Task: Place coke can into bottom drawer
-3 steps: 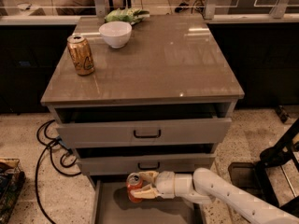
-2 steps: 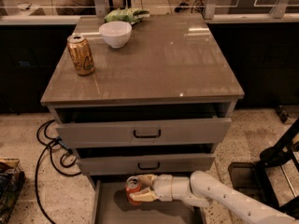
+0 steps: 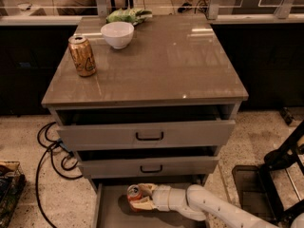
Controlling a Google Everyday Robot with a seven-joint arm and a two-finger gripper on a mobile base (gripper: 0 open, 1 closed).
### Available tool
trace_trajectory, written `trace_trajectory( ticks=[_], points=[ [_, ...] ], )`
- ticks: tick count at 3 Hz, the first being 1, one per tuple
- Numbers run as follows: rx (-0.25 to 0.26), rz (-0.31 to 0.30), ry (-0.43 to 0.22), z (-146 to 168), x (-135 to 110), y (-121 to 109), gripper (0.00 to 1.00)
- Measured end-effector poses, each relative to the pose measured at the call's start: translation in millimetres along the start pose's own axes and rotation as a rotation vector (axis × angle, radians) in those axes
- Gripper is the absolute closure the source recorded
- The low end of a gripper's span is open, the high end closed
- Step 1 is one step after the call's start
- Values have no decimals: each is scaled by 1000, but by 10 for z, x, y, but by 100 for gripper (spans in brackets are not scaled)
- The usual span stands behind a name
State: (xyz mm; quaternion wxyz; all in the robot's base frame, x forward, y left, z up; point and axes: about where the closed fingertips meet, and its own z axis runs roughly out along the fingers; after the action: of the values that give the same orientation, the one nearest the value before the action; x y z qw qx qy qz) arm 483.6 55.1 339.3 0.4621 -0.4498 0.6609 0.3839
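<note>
Pincer clamped on coke can, low inside the open bottom drawer; can't tell if it touches the floor.

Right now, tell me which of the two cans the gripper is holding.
The red coke can, clasped in the gripper over the open bottom drawer. The other, a gold-brown can, stands upright on the cabinet top beside the white bowl.

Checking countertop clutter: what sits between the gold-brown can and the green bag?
The white bowl, camera view. The tool grips the coke can over the bottom drawer.
</note>
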Motion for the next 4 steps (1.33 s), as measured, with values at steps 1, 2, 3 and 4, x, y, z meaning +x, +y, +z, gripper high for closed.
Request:
trace_trajectory(
  ticks=[1,2,3,4],
  points=[
    [-17,-16,-9,144,152,-31,100],
    [-14,-79,-7,218,501,-209,100],
    [-10,-123,15,193,769,-347,100],
    [-10,-142,25,194,967,-436,100]
  ],
)
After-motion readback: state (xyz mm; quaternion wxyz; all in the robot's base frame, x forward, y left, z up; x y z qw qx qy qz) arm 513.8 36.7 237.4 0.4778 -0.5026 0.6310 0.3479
